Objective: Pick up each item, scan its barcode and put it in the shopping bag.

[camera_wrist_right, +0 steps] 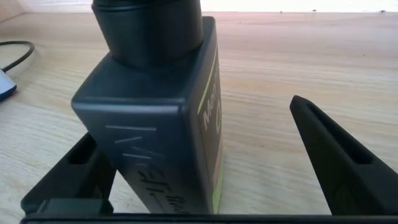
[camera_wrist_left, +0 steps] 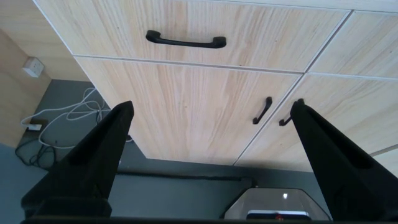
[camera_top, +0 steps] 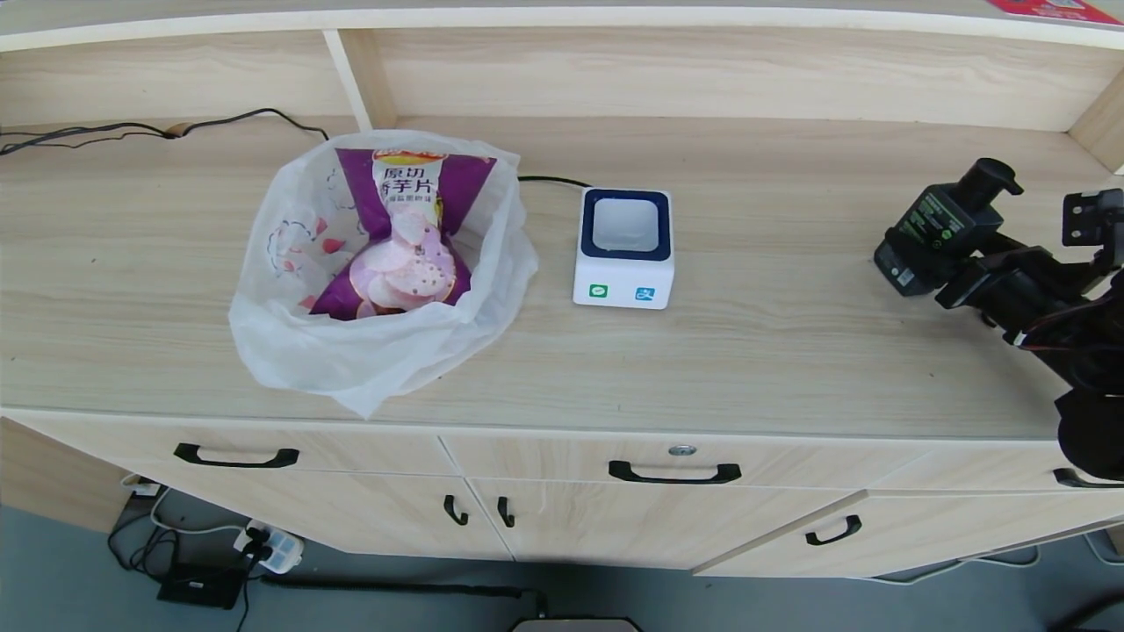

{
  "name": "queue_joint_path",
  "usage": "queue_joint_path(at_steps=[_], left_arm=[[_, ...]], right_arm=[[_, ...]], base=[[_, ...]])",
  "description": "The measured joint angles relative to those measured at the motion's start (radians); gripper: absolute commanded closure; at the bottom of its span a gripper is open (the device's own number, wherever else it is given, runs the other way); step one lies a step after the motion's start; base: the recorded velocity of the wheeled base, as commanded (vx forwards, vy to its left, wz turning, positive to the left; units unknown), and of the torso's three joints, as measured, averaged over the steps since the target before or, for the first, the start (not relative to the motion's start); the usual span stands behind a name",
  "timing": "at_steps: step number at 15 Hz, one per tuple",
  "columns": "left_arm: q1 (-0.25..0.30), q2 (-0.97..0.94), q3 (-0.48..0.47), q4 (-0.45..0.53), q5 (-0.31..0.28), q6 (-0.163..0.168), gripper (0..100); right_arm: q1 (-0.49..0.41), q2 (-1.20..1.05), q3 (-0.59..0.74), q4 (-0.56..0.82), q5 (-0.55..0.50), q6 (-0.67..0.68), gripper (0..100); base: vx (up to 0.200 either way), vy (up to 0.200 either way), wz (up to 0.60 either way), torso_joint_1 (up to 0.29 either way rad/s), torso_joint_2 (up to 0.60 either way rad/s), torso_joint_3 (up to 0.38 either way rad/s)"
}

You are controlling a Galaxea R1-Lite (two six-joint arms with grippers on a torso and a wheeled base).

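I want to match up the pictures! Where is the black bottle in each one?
Head view: the black bottle is at the far right, over the wooden counter.
Right wrist view: the bottle is up close inside the open right gripper.
Left wrist view: faces the drawer fronts under the counter.
Shared landmark: the counter, and the left drawer handle.

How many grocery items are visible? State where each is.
2: purple chip bag inside the shopping bag; black bottle at the right end effector. The shopping bag may hide more.
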Motion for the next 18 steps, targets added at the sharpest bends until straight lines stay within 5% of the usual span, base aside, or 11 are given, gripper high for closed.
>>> queue_joint_path(at_steps=[4, 5, 14, 18], left_arm=[[0.0, 0.0, 0.0, 0.0, 0.0, 0.0, 0], [0.0, 0.0, 0.0, 0.0, 0.0, 0.0, 0], [0.0, 0.0, 0.0, 0.0, 0.0, 0.0, 0], [0.0, 0.0, 0.0, 0.0, 0.0, 0.0, 0]], right_arm=[[0.001, 0.013, -0.048, 0.001, -0.009, 0.021, 0], [0.003, 0.016, -0.051, 0.001, -0.01, 0.021, 100], [0.025, 0.0, -0.028, 0.002, -0.028, 0.023, 100], [0.059, -0.114, 0.122, -0.006, -0.028, 0.039, 100]], base=[[0.0, 0.0, 0.0, 0.0, 0.0, 0.0], [0.0, 0.0, 0.0, 0.0, 0.0, 0.0], [0.0, 0.0, 0.0, 0.0, 0.0, 0.0], [0.0, 0.0, 0.0, 0.0, 0.0, 0.0]])
